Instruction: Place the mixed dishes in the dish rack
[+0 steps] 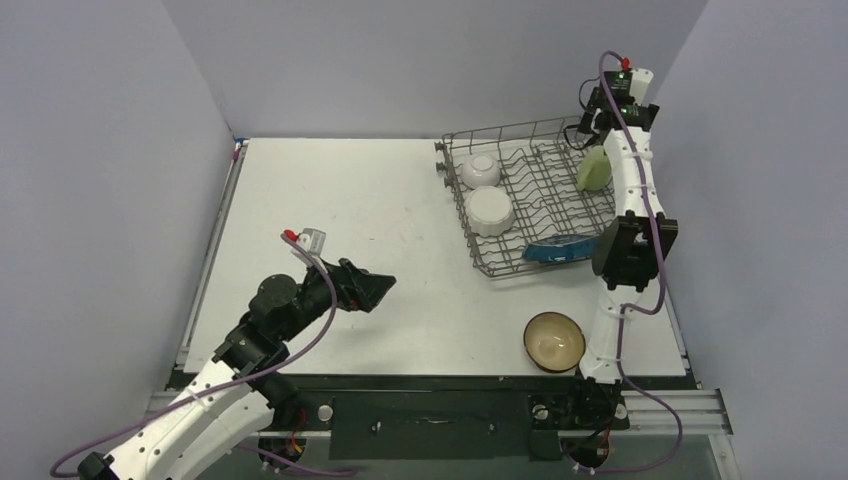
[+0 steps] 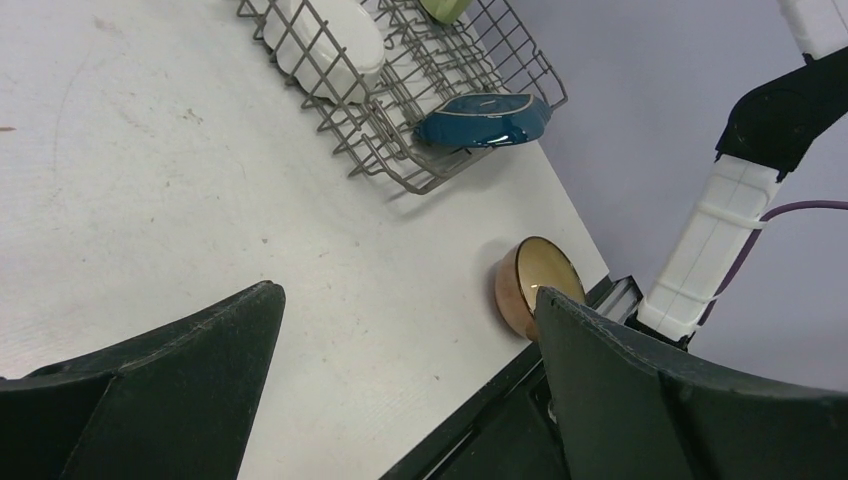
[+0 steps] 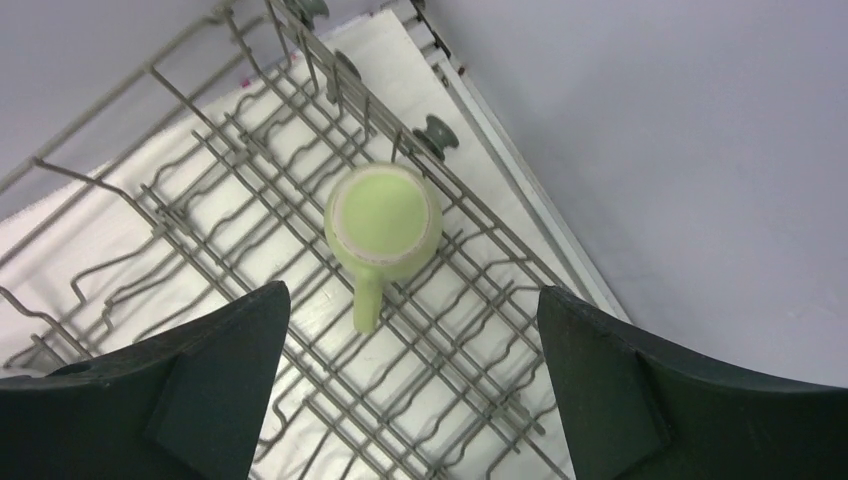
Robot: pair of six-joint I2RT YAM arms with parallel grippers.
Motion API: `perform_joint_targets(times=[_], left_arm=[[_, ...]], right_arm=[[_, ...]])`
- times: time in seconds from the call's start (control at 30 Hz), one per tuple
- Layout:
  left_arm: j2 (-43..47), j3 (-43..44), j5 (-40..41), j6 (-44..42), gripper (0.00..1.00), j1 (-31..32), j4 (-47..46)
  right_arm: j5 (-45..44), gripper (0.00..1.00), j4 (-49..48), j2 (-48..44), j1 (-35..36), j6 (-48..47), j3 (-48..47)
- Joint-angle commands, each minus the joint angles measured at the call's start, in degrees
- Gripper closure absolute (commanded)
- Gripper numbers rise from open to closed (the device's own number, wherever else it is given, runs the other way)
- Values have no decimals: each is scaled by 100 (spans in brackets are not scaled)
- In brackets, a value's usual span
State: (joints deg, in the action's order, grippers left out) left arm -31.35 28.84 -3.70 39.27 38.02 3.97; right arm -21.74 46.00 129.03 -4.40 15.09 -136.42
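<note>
The grey wire dish rack [image 1: 478, 262] stands at the table's far right. In it are the small white bowl [image 1: 481, 168], the white scalloped plate [image 1: 490, 211], the dark blue leaf dish [image 1: 557, 248] at its near edge and the pale green mug [image 1: 594, 170]. The brown bowl [image 1: 554, 341] sits on the table near the front edge, right of centre. My left gripper [image 1: 375, 290] is open and empty above the table, left of the brown bowl [image 2: 520, 285]. My right gripper [image 3: 413, 292] is open and empty, hovering above the mug [image 3: 383, 222], apart from it.
The right arm's dark elbow [image 1: 635, 250] hangs beside the rack's right side, and its white link [image 2: 715, 240] rises just past the brown bowl. Grey walls close in the table on three sides. The rack's rim wheels [image 3: 436, 133] line its left and right sides.
</note>
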Motion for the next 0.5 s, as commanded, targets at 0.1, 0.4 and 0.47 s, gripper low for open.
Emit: perform_joint_targets(times=[0.1,0.4,0.47], left_arm=[[-596,-63,-150,201,3,249,-704],[-2020,371,1419,-36,3,2375,-1345],[-2677,616,1803,-70,3,2899,-1476]], right_arm=[[-212,10,327,-1353,190,674,1290],[-618,10,343,-4069,983,1309,4234],[-150,10,230,-4806,992,1382,4894]])
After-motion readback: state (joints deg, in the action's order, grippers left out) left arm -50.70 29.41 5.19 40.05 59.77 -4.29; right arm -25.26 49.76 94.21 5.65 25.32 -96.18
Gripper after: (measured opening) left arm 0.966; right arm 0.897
